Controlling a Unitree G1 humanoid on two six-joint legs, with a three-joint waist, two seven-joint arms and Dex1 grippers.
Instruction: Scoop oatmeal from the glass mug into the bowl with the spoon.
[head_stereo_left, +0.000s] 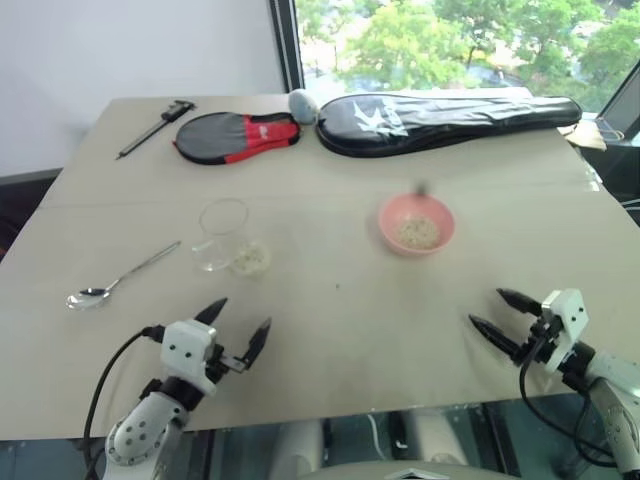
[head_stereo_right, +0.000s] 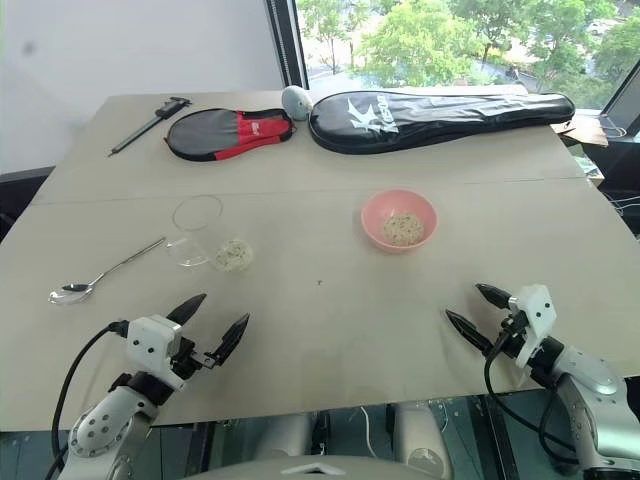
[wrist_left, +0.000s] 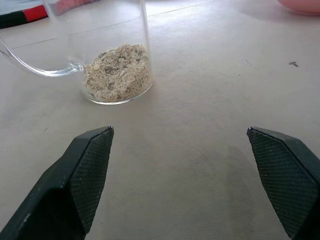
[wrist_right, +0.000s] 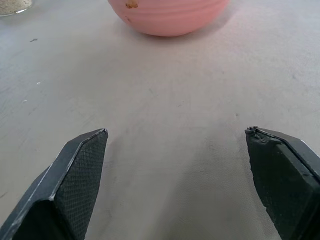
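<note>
The glass mug (head_stereo_right: 205, 235) stands left of the table's middle with oatmeal (wrist_left: 117, 72) in its bottom. To its left lies the spoon (head_stereo_right: 100, 273), handle pointing toward the mug. A pink bowl (head_stereo_right: 398, 220) right of centre holds a small heap of oatmeal (head_stereo_right: 404, 229). My left gripper (head_stereo_right: 212, 322) hovers open near the front edge, in front of the mug, holding nothing. Open and empty as well, my right gripper (head_stereo_right: 480, 307) sits at the front right, pointing toward the bowl (wrist_right: 167, 17).
At the back of the table (head_stereo_right: 320, 320) lie a long black racket bag (head_stereo_right: 440, 108), a red and black paddle case (head_stereo_right: 228, 132), a grey ball (head_stereo_right: 296, 101) and a dark caliper-like tool (head_stereo_right: 150, 122). A window is behind.
</note>
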